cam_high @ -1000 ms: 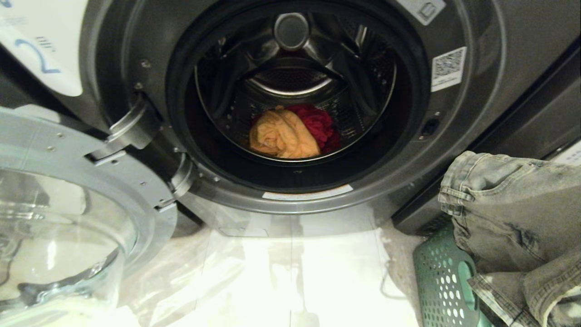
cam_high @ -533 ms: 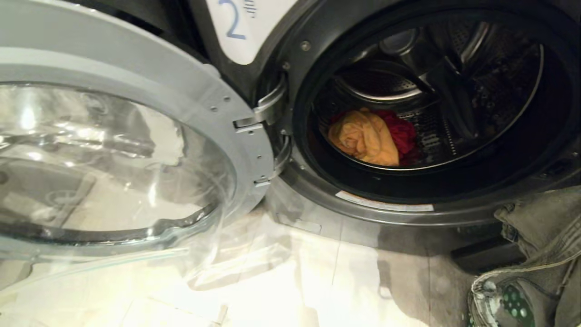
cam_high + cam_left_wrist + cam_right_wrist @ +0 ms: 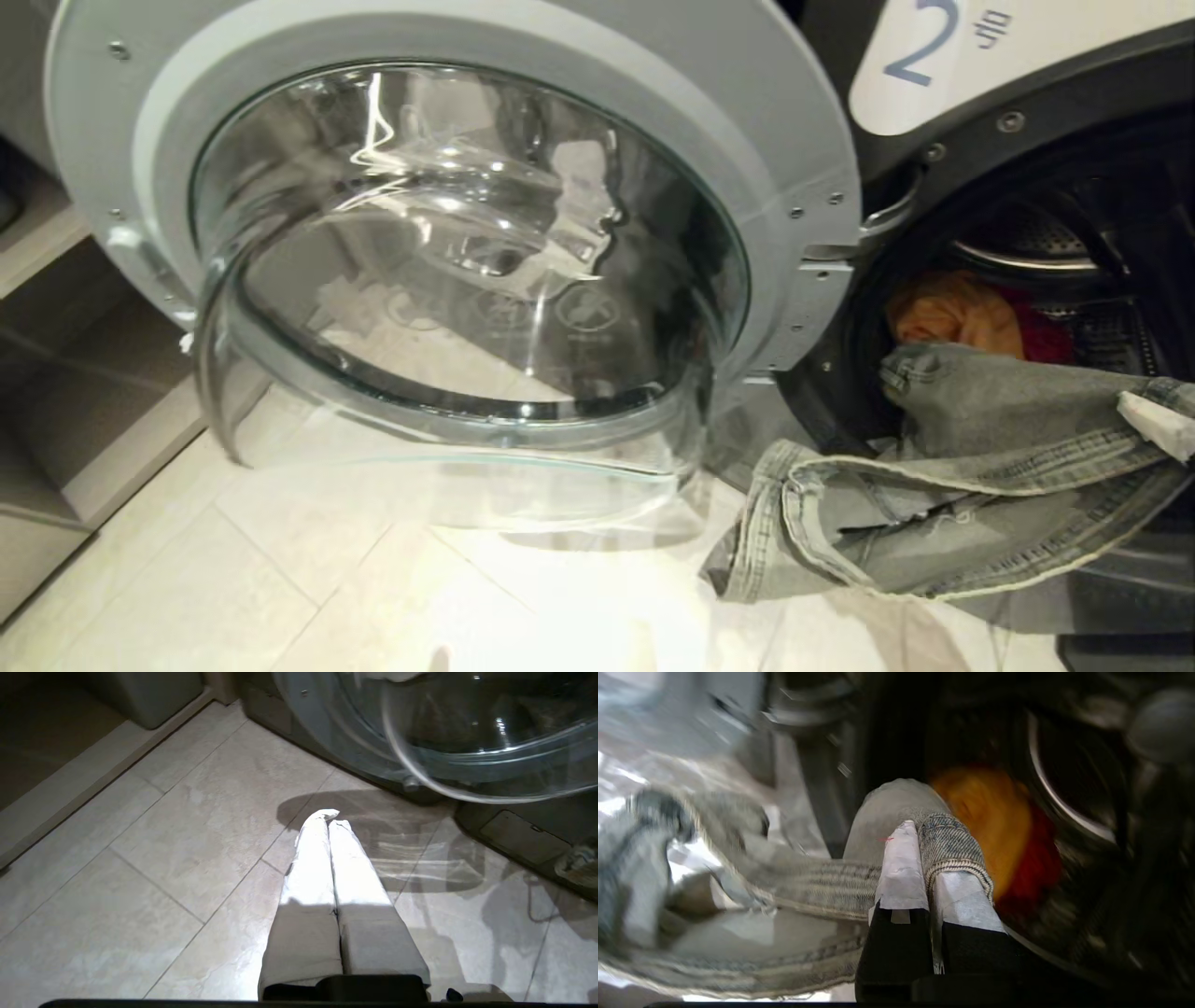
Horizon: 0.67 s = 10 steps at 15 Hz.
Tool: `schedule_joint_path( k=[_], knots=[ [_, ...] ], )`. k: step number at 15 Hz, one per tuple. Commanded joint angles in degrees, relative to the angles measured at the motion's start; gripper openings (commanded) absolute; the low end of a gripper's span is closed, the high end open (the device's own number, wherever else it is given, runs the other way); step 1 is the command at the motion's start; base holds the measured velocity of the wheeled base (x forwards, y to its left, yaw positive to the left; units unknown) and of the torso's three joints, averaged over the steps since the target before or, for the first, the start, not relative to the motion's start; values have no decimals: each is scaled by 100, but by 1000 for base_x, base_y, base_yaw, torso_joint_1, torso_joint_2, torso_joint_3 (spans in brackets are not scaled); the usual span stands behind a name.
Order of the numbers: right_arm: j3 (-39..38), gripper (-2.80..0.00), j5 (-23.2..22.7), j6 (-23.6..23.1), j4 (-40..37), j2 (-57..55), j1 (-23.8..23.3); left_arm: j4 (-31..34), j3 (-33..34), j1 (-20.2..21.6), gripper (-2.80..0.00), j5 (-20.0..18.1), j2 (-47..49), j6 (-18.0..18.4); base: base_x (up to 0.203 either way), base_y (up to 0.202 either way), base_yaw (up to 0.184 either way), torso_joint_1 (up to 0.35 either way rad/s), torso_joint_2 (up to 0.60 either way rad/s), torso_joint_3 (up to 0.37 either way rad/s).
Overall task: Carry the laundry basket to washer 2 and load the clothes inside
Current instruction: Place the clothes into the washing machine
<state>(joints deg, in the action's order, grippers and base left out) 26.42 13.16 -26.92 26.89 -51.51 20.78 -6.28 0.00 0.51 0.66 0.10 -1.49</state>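
Note:
Washer 2 (image 3: pixel 943 56), dark grey with a white "2" label, fills the right of the head view, its round glass door (image 3: pixel 467 261) swung wide open. Inside the drum lie a yellow garment (image 3: pixel 952 315) and a red garment (image 3: pixel 1044 338). My right gripper (image 3: pixel 920 830) is shut on the grey denim piece (image 3: pixel 980 448), holding it at the drum mouth while the loose end droops toward the floor. The wrist view shows the denim (image 3: pixel 950 842) folded over one fingertip, with the yellow garment (image 3: pixel 985 812) just beyond. My left gripper (image 3: pixel 329 817) hangs shut and empty above the tiles. The laundry basket is out of view.
The open door (image 3: pixel 467 742) juts out over the pale tiled floor (image 3: pixel 280 579) on the left of the drum. A low grey shelf unit (image 3: pixel 56 373) stands at the far left. A dark panel (image 3: pixel 523 835) runs along the washer's base.
The head view has swung left, so the washer has shifted right in the picture. The denim piece has come from above the basket up to the drum mouth in my right gripper.

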Motion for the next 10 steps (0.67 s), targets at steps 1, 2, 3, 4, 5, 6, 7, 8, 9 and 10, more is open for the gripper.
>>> schedule_joint_path(
  k=[1, 2, 3, 4, 5, 6, 7, 8, 9, 10],
  knots=[
    [-173, -280, 53, -15, 594, -760, -120, -5, 229, 2, -280, -4, -1, -1, 1, -3, 134, 2, 7, 1],
    [-209, -280, 128, -10, 965, -1050, -201, -5, 229, 2, -280, -4, -1, -1, 3, 0, 96, 2, 5, 2],
    [-227, -280, 204, 0, 1322, -1306, -292, -5, 229, 2, -280, 4, -1, -1, 0, 0, 0, 0, 0, 0],
    [-229, -280, 270, 7, 1657, -1499, -430, -5, 229, 2, -280, 4, -1, -1, 0, 0, 0, 0, 0, 0],
    [-225, -280, 316, 4, 1741, -1537, -503, -5, 229, 2, -280, 4, -1, -9, 0, 0, 0, 0, 0, 0],
    [-244, -280, 353, -1, 1733, -1540, -552, -5, 229, 2, -280, 3, -1, -3, 0, 0, 0, 0, 0, 0],
    [-252, -280, 419, -5, 1738, -1552, -691, -5, 229, 2, -280, 4, -1, -1, 0, 0, 0, 0, 0, 0],
    [-252, -280, 438, 6, 1741, -1571, -891, -5, 229, 2, -280, 4, 3, -7, 0, 0, 0, 0, 0, 0],
    [-246, -280, 442, 21, 1754, -1618, -1095, -5, 229, 2, -280, 1, -1, -6, 0, 0, 0, 0, 0, 0],
    [-235, -280, 447, 81, 1788, -1690, -1356, -5, 229, 2, -280, 4, -1, -1, 0, 0, 0, 0, 0, 0]
  ],
)
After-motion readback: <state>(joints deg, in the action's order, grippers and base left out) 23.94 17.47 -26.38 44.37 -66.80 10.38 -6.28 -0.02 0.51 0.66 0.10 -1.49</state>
